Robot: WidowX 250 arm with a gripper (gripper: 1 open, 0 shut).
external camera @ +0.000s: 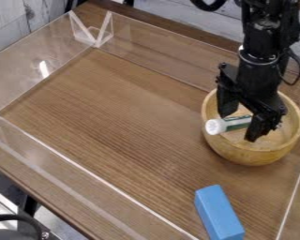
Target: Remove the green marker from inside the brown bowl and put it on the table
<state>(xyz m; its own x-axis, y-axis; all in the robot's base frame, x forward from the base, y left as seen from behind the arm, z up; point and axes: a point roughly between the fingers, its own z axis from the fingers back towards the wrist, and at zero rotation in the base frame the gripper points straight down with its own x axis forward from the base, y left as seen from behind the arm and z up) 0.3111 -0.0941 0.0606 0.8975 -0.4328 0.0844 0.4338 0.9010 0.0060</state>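
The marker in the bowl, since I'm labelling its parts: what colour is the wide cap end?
White, seen in the camera view on the marker.

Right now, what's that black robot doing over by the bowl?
The robot's open gripper is down at the brown bowl, around the green marker with the white end. It looks like it is getting ready to grab it. The marker is inside the bowl, not out on the table. A blue block lies nearby.

A flat brown wood-grain surface (pixel 109 112), edged by low clear acrylic walls, carries a round light-brown wooden bowl (pixel 250 148) and, nearer the camera, a rectangular blue block (pixel 219 214), well apart from each other.
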